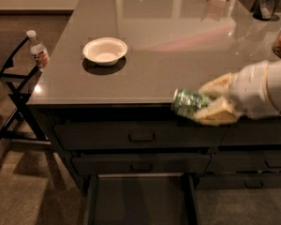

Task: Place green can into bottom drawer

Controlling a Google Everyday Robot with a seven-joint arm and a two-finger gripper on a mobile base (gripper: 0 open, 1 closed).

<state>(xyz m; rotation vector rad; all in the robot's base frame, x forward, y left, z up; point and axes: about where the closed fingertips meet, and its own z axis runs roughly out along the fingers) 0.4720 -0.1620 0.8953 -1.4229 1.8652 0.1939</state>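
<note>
The green can (187, 102) is a small shiny green can with pale markings, lying sideways in my gripper (210, 102). The gripper's pale fingers (217, 111) are shut on the can and hold it in the air just in front of the counter's front edge, a little higher than the counter top. The white arm (260, 90) comes in from the right. The bottom drawer (140, 198) is pulled open at the bottom of the frame, below and to the left of the can. Its flat dark inside shows nothing in it.
A white bowl (105, 50) sits on the grey counter (178, 36) at the left. A clear water bottle (37, 50) stands on a black folding stand (11, 86) left of the counter. Two closed drawers with dark handles (141, 137) lie above the open one. Containers stand at the counter's far right.
</note>
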